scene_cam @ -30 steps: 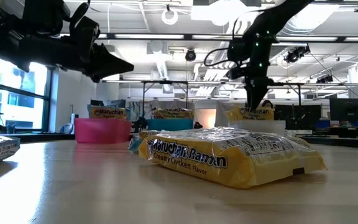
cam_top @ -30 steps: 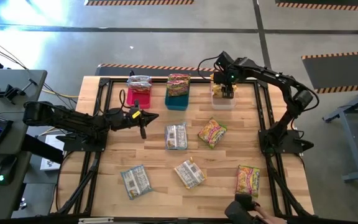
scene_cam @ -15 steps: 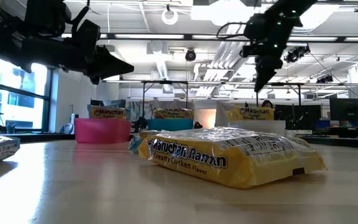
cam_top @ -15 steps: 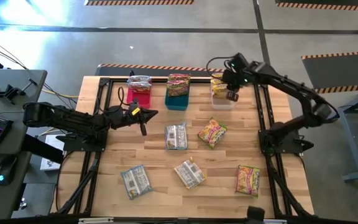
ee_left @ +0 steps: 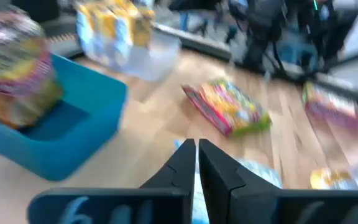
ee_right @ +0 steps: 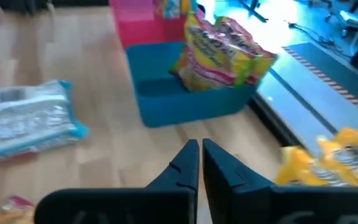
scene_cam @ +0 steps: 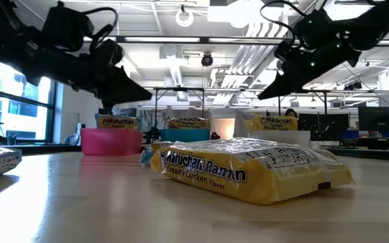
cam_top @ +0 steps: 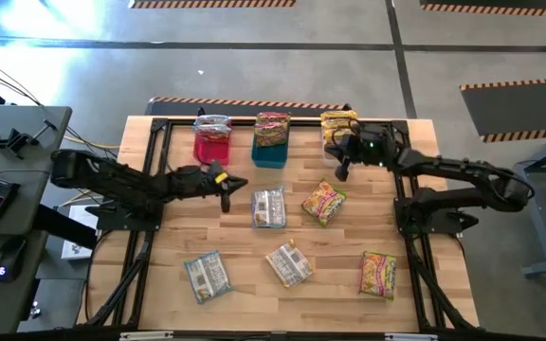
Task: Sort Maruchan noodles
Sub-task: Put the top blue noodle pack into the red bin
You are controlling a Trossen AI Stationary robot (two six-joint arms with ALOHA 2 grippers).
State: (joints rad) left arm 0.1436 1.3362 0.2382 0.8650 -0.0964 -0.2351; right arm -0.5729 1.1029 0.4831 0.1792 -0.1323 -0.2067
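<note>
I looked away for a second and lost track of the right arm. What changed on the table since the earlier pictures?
The right gripper left the clear bin, where it had stood open over the yellow packets, and rose a little and swung toward the table's middle; it is now shut and empty. The left gripper shifted slightly right toward the silver packet, shut and empty throughout. All packets and bins lie as before.

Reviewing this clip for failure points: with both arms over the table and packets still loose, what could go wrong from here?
The shut left gripper points at the silvery packet; descending shut, it would shove rather than grasp it. The yellow packets stand heaped above the clear bin, so another could spill.
</note>
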